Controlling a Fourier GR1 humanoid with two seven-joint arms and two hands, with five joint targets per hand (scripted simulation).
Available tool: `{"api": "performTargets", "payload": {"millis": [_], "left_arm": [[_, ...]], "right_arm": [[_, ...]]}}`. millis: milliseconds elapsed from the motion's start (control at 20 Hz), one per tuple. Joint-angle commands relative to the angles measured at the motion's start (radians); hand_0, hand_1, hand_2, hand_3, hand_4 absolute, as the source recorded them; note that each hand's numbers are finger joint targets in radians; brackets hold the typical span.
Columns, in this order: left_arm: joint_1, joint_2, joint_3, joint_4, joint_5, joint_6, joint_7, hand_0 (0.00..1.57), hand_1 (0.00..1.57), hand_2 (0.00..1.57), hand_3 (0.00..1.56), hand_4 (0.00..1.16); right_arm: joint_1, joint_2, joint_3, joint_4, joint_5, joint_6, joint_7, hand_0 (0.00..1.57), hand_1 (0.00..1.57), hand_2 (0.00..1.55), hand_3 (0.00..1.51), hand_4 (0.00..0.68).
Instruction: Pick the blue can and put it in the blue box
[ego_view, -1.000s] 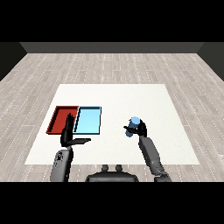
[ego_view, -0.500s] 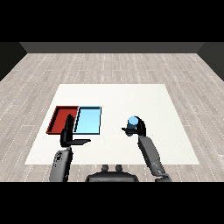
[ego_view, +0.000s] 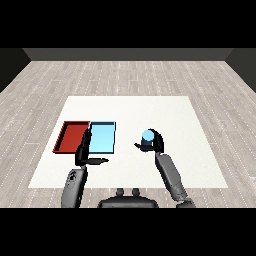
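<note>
nearest the viewer, the 2 grey forearms come in from the lower corners. the left hand (ego_view: 84, 152) stands over the desk (ego_view: 190, 150) with fingers straight and thumb stuck out sideways, holding nothing; its fingertips overlap the shared border of the 2 trays in this view, and whether they touch cannot be told. the right hand (ego_view: 154, 143) is curled round the blue can (ego_view: 147, 136), which stands upright in its hold, its pale round top showing. whether the can is lifted clear of the desk or resting on it cannot be told from this angle.

a little farther on, the blue box (ego_view: 102, 137) lies to the left of the can, apart from it, with the red tray (ego_view: 73, 136) touching its far left side. nothing lies in either tray.

judging from this, the pick is done and the carry is the step in hand. the next move calls for bringing the can leftward over the blue box, clear of its near rim and of the left hand, then lowering and releasing.

no brand, label or writing can be read on the can or the trays.
</note>
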Motion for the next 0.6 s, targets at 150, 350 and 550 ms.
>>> {"api": "performTargets", "payload": {"millis": [150,350,550], "left_arm": [[-0.029,-0.021,-0.084,0.003,0.009,0.040,0.039,0.00,0.00,0.00,0.00,0.00],[-0.037,-0.021,-0.098,-0.001,0.010,0.058,0.050,0.00,0.00,0.00,0.00,0.00],[-0.119,-0.021,-0.125,0.073,0.028,0.068,0.032,0.00,0.00,0.00,0.00,0.00]], "right_arm": [[0.039,0.003,0.061,-0.158,0.001,0.005,0.053,1.44,1.44,1.47,1.34,0.556],[-0.032,0.003,0.016,-0.115,0.015,0.031,0.069,1.44,1.44,1.47,1.34,0.563],[-0.058,-0.007,-0.031,-0.084,-0.002,0.074,0.063,1.44,1.44,1.47,1.34,0.563]]}}
